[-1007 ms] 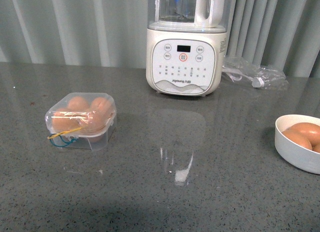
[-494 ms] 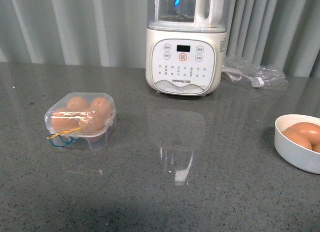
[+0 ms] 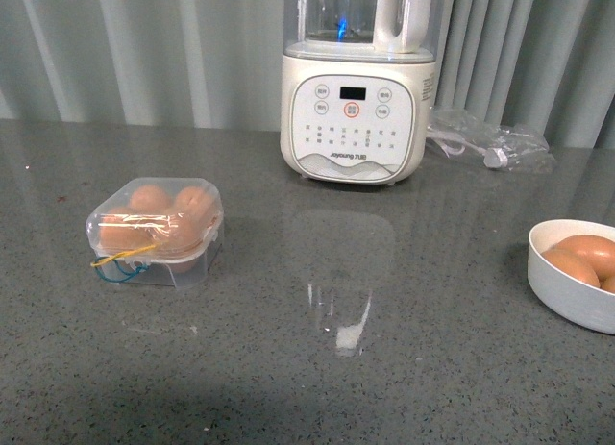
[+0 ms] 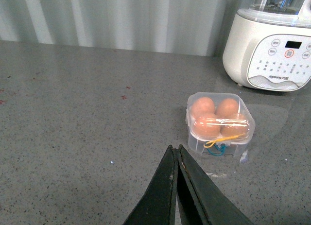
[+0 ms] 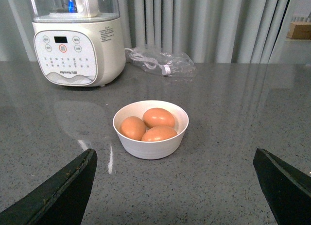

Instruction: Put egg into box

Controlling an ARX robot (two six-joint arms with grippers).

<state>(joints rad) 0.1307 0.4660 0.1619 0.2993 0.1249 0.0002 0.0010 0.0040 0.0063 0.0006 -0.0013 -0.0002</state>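
Observation:
The box point(image 3: 154, 232) is a clear plastic case on the grey counter at the left, lid down, with several brown eggs inside and yellow and blue bands at its front. In the left wrist view the box point(image 4: 219, 123) lies a little beyond my left gripper point(image 4: 175, 148), which is shut and empty. A white bowl point(image 5: 151, 129) holds three brown eggs point(image 5: 158, 117); my right gripper point(image 5: 175, 159) stands wide open short of it, nothing between its fingers. The bowl point(image 3: 574, 275) sits at the right edge of the front view. Neither arm shows in the front view.
A cream blender point(image 3: 357, 80) with a control panel stands at the back centre. A crumpled clear bag point(image 3: 490, 142) with a cable lies to its right. Grey curtains hang behind the counter.

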